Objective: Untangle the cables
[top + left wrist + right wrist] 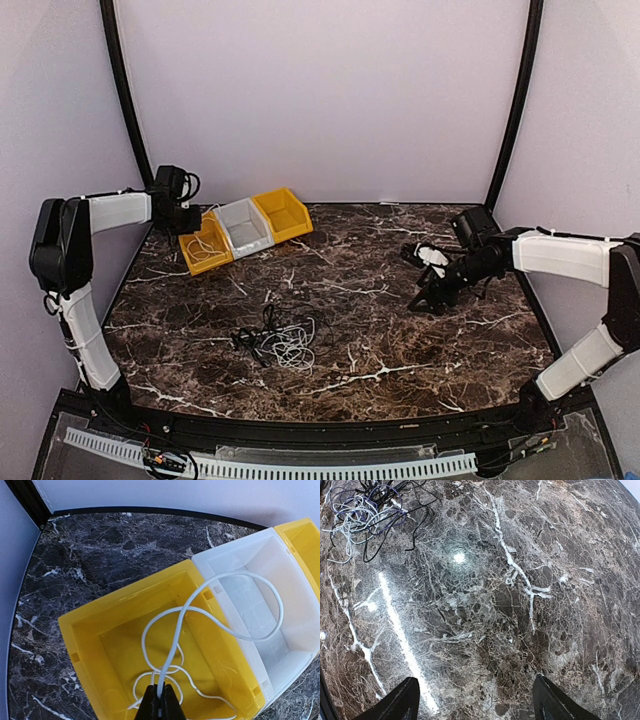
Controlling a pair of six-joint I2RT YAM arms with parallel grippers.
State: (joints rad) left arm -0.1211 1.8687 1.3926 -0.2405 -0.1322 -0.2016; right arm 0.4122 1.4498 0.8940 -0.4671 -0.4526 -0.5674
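A white cable (169,660) lies in loops on the floor of a yellow bin (95,625), and one loop arches over into the white bin (240,550) beside it. My left gripper (160,702) is shut on this cable, just above the yellow bin (192,262). The remaining cables (280,340), white, grey and black, form a loose tangle on the marble table, left of centre. My right gripper (425,298) hovers at the right side of the table, open and holding nothing. Its wrist view shows the fingertips (407,690) wide apart and the tangle (365,510) far off.
Three bins stand in a row at the back left: yellow, white (243,228) and a second yellow one (283,214). Black frame posts (125,90) rise at both back corners. The dark marble tabletop (380,330) ends in a black rail along the near edge.
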